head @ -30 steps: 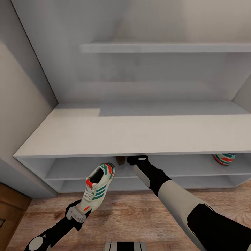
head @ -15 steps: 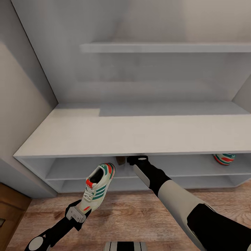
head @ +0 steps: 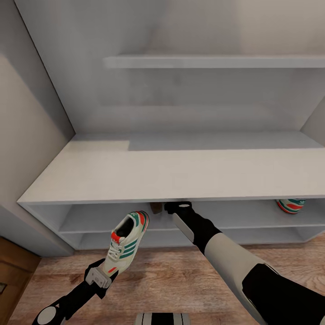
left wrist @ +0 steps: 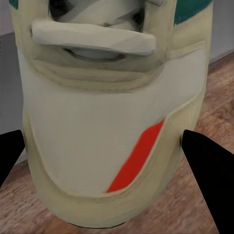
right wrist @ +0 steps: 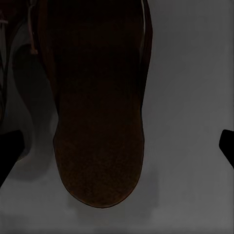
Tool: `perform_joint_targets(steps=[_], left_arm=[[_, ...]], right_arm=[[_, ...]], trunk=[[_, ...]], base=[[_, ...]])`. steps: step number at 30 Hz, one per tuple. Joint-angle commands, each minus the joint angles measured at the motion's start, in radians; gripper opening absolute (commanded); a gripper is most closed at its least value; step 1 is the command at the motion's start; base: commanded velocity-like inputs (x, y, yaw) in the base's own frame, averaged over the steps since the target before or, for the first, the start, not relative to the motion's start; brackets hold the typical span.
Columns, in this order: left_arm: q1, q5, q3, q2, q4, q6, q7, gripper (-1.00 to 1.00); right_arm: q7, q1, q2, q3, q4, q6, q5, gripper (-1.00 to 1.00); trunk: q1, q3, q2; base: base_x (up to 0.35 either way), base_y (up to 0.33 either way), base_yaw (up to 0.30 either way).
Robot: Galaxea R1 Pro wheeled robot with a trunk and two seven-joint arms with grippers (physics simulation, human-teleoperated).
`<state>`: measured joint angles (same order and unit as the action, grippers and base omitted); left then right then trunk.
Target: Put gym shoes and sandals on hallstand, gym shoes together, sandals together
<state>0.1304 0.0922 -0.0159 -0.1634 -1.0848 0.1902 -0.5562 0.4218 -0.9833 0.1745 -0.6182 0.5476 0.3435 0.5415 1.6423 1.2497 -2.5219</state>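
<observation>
Head view: the left gripper (head: 109,269) is clamped on a gym shoe (head: 127,241) before the hallstand (head: 135,180); the right gripper (right wrist: 117,146) fingers stand apart around a sandal (right wrist: 97,122).

The right gripper (head: 174,207) reaches under the hallstand's (head: 149,180) top board, so its fingertips are hidden in the head view. A sandal (head: 156,207) there shows only as a brown sliver. The far gym shoe (head: 290,205) is half hidden by that board (toe end unseen). The held gym shoe (left wrist: 112,117) is cut off in the left wrist view.
</observation>
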Motion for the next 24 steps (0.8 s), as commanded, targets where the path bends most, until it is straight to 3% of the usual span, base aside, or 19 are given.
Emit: perform_joint_targets(steps=[1, 7, 24], left_arm=[[0.0, 0.0, -0.001, 0.001, 0.0, 0.0, 0.001, -1.0], [0.0, 0.001, -0.002, 0.003, 0.0, 0.0, 0.003, -1.0], [0.0, 0.001, -0.002, 0.004, 0.0, 0.0, 0.004, -1.0]], right_arm=[[0.0, 0.0, 0.0, 0.0, 0.0, 0.0, 0.0, 1.0], [0.0, 0.0, 0.0, 0.0, 0.0, -0.001, 0.0, 1.0], [0.0, 0.0, 0.0, 0.0, 0.0, -0.001, 0.0, 1.0]], trunk=[[0.0, 0.0, 0.0], [0.0, 0.0, 0.0], [0.0, 0.0, 0.0]], base=[[0.0, 0.0, 0.0], [-0.028, 0.0, 0.0], [-0.162, 0.0, 0.0]])
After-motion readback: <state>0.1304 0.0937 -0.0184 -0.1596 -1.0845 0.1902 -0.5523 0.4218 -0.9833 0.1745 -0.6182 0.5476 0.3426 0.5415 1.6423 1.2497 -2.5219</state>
